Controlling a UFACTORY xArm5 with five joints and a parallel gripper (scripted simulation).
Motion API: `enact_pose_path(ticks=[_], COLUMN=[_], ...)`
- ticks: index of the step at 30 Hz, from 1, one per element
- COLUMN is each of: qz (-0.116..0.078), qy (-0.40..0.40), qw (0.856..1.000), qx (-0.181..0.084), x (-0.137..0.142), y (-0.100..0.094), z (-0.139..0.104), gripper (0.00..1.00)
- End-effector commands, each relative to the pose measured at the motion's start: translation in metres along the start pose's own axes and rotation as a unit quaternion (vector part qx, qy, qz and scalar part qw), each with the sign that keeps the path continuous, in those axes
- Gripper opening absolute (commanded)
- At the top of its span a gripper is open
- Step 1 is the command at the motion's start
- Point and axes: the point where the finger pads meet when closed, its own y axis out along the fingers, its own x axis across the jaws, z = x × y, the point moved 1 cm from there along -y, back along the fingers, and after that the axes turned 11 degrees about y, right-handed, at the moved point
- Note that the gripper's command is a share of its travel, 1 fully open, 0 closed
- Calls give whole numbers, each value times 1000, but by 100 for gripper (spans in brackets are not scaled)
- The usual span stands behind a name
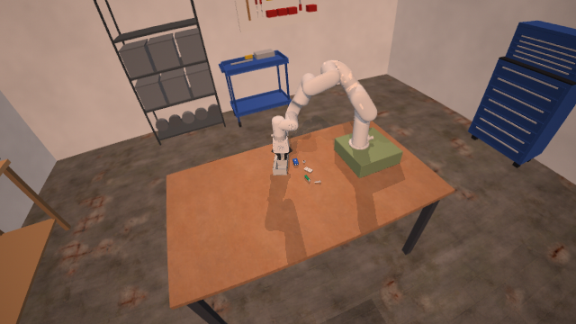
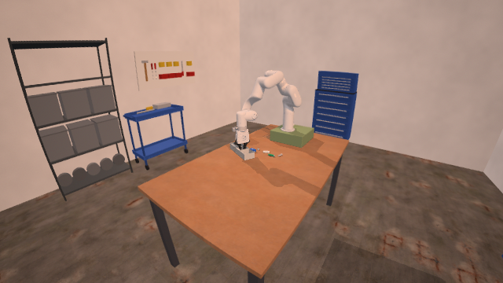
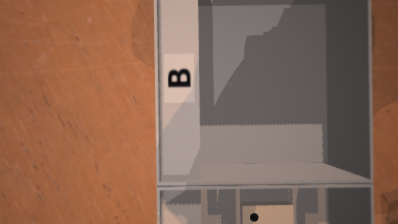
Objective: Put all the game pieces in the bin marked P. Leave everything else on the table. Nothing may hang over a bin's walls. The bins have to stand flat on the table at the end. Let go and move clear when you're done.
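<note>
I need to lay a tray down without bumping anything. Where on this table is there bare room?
The near half of the table is bare. It is crowded between the bins, under the hand, and the green base.

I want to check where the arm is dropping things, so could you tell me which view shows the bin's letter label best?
The wrist view: the B label reads plainly on the bin's wall. In the top and exterior views the bin is small, its letters unreadable.
</note>
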Motion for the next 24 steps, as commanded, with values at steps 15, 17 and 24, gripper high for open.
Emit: enact_pose_path(ticks=[15,17,24], qz=[2,2,2], qy=[0,0,0], qw=[1000,1000,1000], qx=[-1,-1,-1], x=[-1,-1,-1], y=[-19,-19,-28], z=[-1,-1,-1], gripper=[33,33,33])
